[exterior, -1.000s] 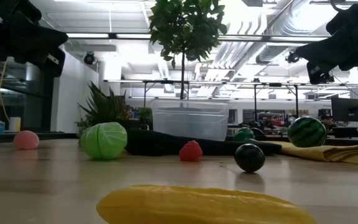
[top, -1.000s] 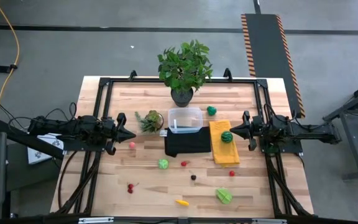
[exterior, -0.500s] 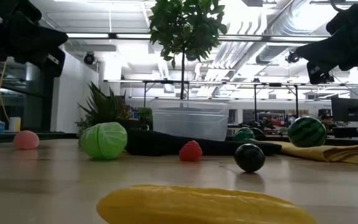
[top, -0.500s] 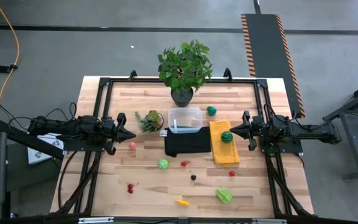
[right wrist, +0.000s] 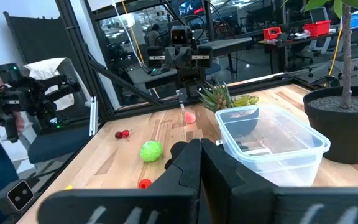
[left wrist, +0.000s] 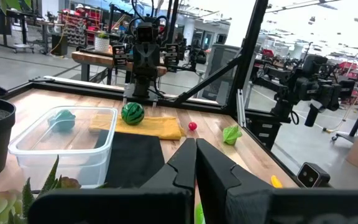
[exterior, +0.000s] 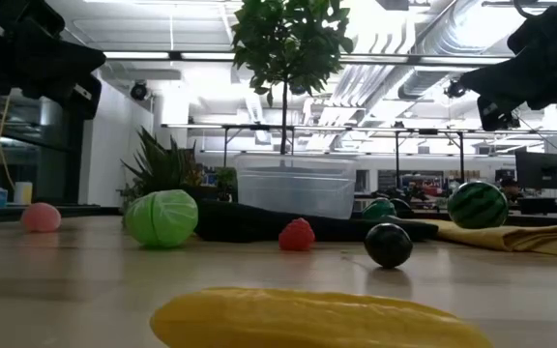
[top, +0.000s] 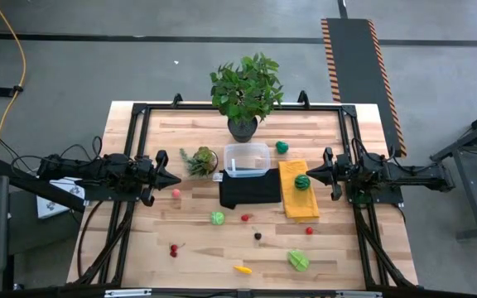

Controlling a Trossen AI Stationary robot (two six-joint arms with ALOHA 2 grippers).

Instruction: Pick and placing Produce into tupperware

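Two arms wait at opposite sides of the desk [top: 197, 248]. The left end effector [top: 172, 178] and right end effector [top: 309, 173] both have their fingers pressed together, empty. Between them sits the tupperware [top: 247, 157], touching the black cloth [top: 249, 189]. A striped ball [top: 302, 182] rests on the yellow cloth [top: 298, 203] just beside it; other produce lies scattered nearer the front edge.

No writing, label, brand or number can be read anywhere here, except part of a brand in blue letters on the cardboard box in the room behind.
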